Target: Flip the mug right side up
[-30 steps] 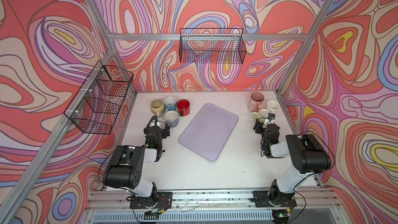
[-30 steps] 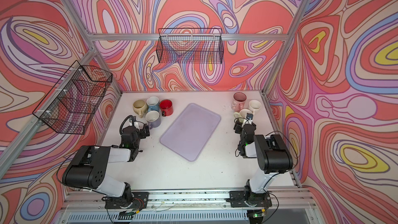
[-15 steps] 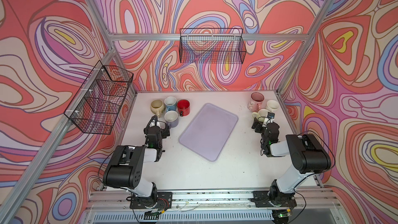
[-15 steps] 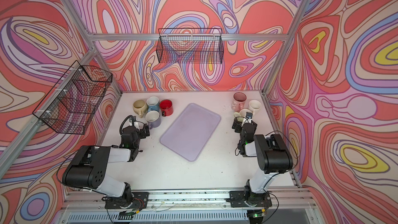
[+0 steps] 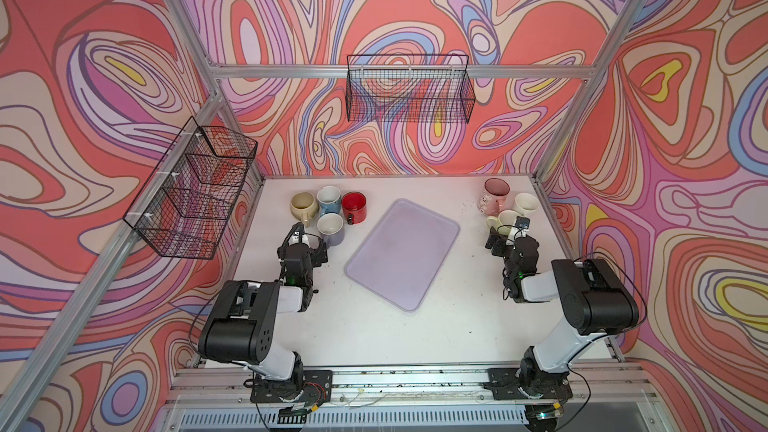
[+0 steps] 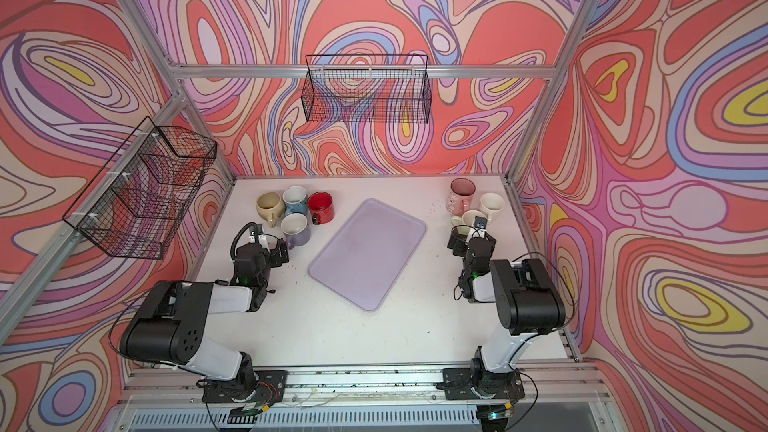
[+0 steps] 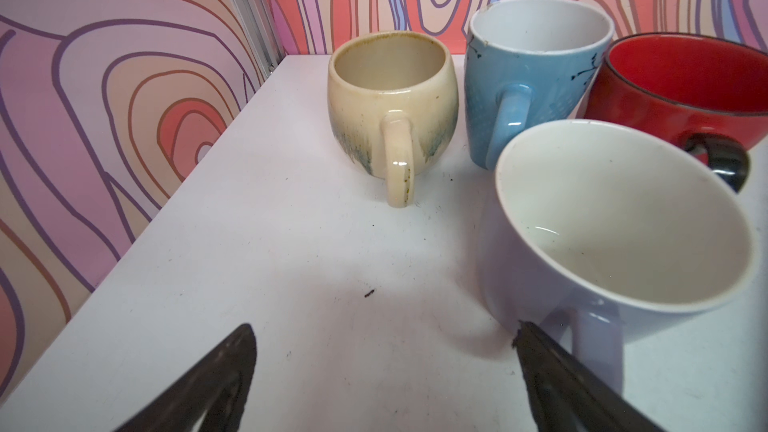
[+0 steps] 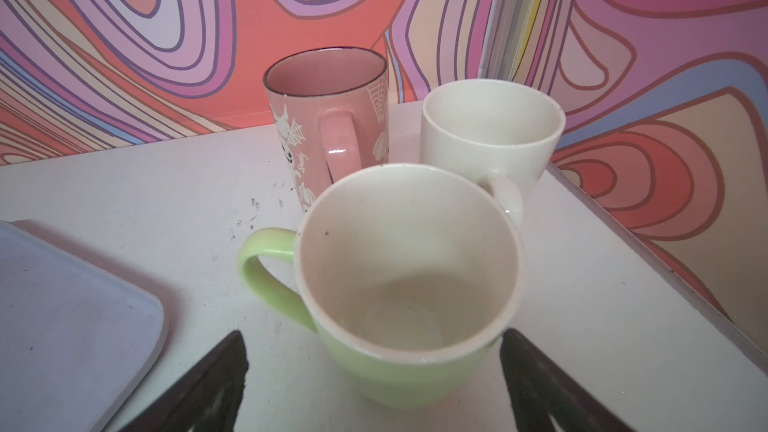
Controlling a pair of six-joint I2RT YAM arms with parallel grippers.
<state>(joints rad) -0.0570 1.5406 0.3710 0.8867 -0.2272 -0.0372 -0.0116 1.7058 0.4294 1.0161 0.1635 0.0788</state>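
You see, in right wrist and both external views, green mug [image 8: 407,251] upright, just ahead of spread right gripper [image 8: 374,338] (left gripper [image 7: 382,328] spread, empty).

The red mug [image 7: 685,89] runs off the picture's edge in the left wrist view, its black handle partly behind the lavender mug [image 7: 615,243]. In the right wrist view the tray [image 8: 62,317] is cropped, and the green mug [image 8: 407,276] hides the base of the pink mug [image 8: 328,118], whose lettering is unreadable.
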